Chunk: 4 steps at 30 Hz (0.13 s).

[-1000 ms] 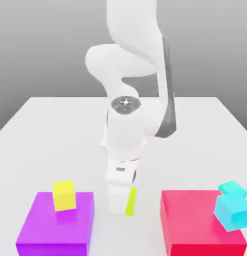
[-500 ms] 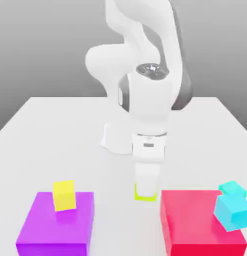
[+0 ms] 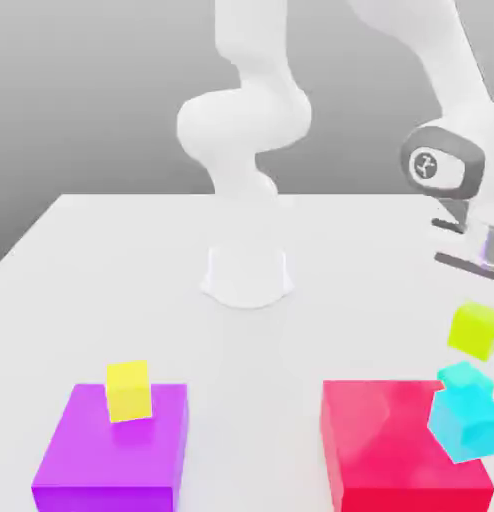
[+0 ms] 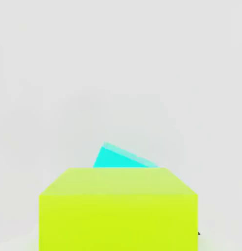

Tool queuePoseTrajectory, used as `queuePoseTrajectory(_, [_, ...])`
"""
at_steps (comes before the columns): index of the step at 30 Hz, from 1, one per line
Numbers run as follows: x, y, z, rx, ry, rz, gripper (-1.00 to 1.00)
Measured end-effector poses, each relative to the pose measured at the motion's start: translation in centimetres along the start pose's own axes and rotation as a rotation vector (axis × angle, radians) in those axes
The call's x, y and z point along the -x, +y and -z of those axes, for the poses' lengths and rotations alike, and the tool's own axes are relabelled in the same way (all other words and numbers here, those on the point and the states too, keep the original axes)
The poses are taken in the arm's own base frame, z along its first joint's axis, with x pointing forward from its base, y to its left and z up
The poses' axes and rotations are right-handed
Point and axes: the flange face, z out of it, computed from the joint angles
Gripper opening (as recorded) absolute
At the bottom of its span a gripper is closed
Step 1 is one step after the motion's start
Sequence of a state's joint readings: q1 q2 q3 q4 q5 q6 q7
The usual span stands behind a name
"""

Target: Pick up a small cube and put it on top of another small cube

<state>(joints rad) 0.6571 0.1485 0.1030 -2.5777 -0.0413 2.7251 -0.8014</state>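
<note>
Exterior view first: my arm (image 3: 446,150) reaches out to that view's right edge, and below its wrist the lime cube (image 3: 476,331) hangs in the air, clear of everything under it. My pincer (image 3: 491,300) is clamped narrow on that lime cube, the fingers mostly cut off by the frame edge. Just beneath what I carry sits the small cyan cube (image 3: 463,377), tilted, with a larger cyan block (image 3: 466,423) right under it; both lie against the right side of the big red block (image 3: 391,445). A gap of bare white table (image 3: 141,250) shows between the lime cube and the cyan one, so they are apart, not touching.

From my hand's camera, the lime cube (image 4: 118,208) sits close in front of my pincer, flat top face toward the lens, and a corner of the cyan cube (image 4: 120,158) peeks out from behind it, farther down.

Well away from my pincer, across the table, the purple block (image 3: 116,445) carries a small yellow cube (image 3: 128,391) on its top. My own round white base (image 3: 247,275) stands behind, between the two big blocks.
</note>
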Motion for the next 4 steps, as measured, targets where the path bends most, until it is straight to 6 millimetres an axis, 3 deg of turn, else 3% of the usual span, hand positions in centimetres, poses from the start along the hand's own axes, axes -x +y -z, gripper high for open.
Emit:
queuePoseTrajectory(1, [0.02,-0.09,-1.21,-0.001,0.000,0.001,-1.00])
queuePoseTrajectory(2, [0.04,-0.14,-1.82,-0.002,0.000,0.002,1.00])
queuePoseTrajectory(4, [0.04,-0.14,-1.82,-0.002,0.000,0.002,1.00])
